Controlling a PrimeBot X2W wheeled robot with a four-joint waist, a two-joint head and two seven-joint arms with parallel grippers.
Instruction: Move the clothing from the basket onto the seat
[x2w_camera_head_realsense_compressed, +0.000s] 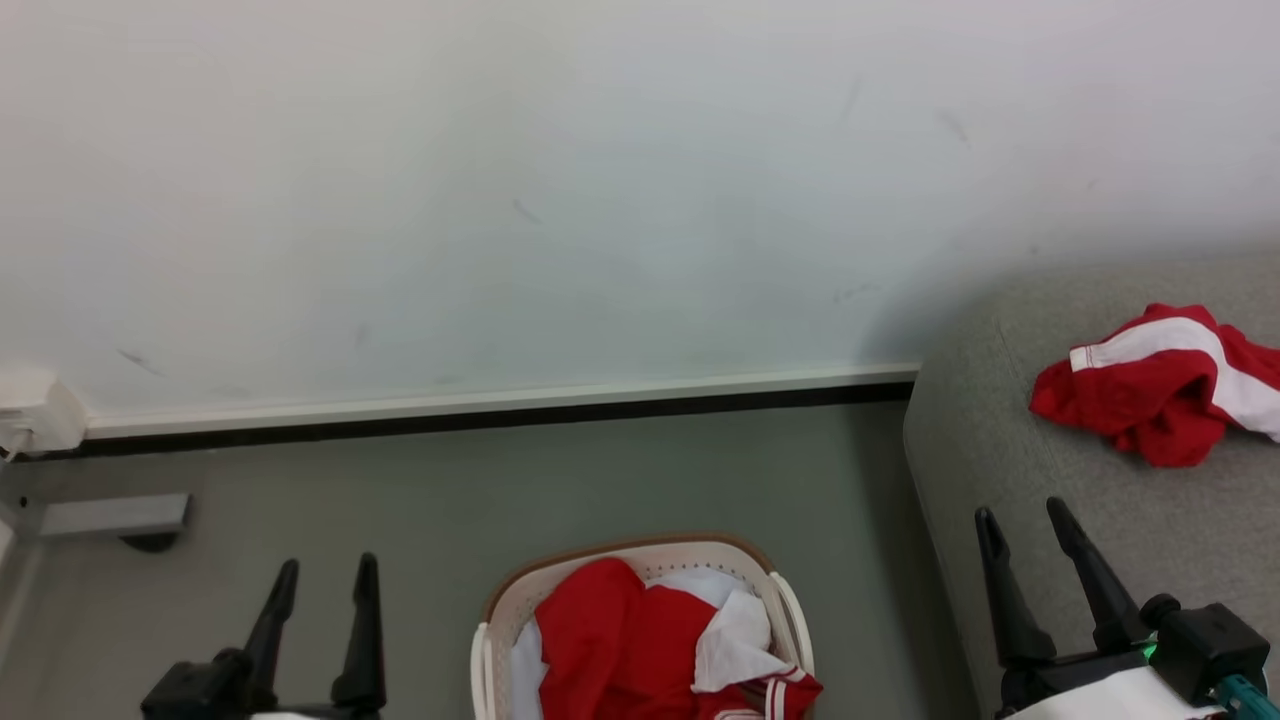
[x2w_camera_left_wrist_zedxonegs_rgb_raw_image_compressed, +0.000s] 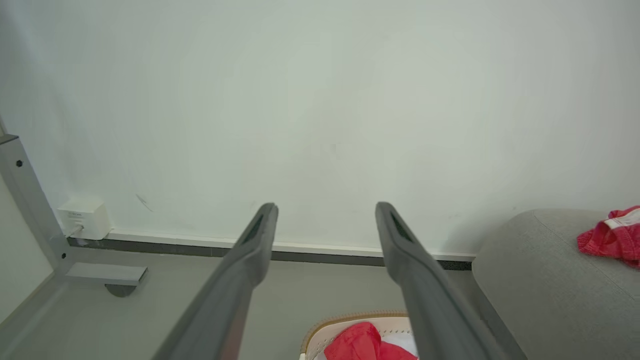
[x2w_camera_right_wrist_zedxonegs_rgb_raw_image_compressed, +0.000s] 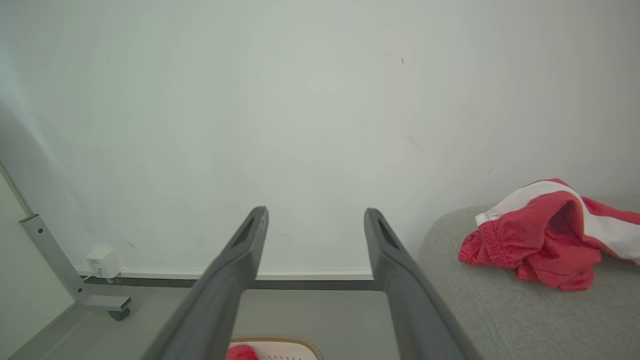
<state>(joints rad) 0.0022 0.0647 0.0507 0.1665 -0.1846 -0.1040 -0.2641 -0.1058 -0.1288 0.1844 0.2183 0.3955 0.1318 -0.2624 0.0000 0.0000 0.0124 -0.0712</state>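
Two grippers, left gripper (x2w_camera_head_realsense_compressed: 328, 562) and right gripper (x2w_camera_head_realsense_compressed: 1020, 507), stand spread and empty. Crumpled red clothing (x2w_camera_head_realsense_compressed: 640, 640) fills the near perforated basket (x2w_camera_head_realsense_compressed: 505, 605); another red garment (x2w_camera_head_realsense_compressed: 1160, 385) lies at right on the grey textured seat (x2w_camera_head_realsense_compressed: 1000, 420).

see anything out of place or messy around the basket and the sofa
One red garment lies crumpled in a heap on the seat. More red and white clothing is bunched in the basket, a striped hem draped over its right rim. The wall shows faint scuffs. Nothing looks damaged.
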